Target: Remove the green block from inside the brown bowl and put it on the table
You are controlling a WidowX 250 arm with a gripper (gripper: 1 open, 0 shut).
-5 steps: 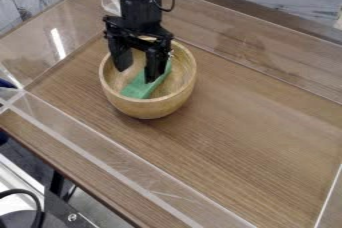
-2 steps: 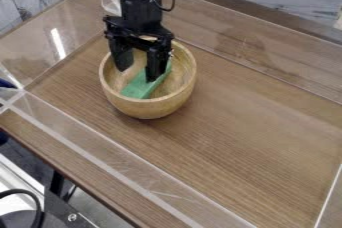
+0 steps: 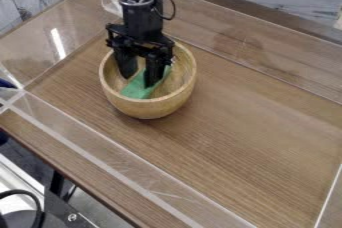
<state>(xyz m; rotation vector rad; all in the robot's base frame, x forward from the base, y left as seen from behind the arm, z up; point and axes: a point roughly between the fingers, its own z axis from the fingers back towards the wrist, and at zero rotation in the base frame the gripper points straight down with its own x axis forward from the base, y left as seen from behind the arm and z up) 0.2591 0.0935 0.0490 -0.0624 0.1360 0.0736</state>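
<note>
The brown bowl [image 3: 179, 90] stands on the table [image 3: 241, 142] at the left rear. Inside it the green block [image 3: 139, 90] lies tilted against the bowl's near-left wall. My gripper [image 3: 140, 74] points straight down into the bowl, its black fingers [image 3: 158, 68] standing to the left of and over the block's upper end with a narrow gap. Those fingers hide the top of the block. Whether the pads press on the block does not show.
Low clear acrylic walls [image 3: 80, 142] run round the tabletop. The wood surface stretches bare to the right of and in front of the bowl. A dark stand leg [image 3: 14, 207] shows below the table's near-left corner.
The fingers have drawn closer together. The hand has come down slightly further into the bowl, and the block has not moved.
</note>
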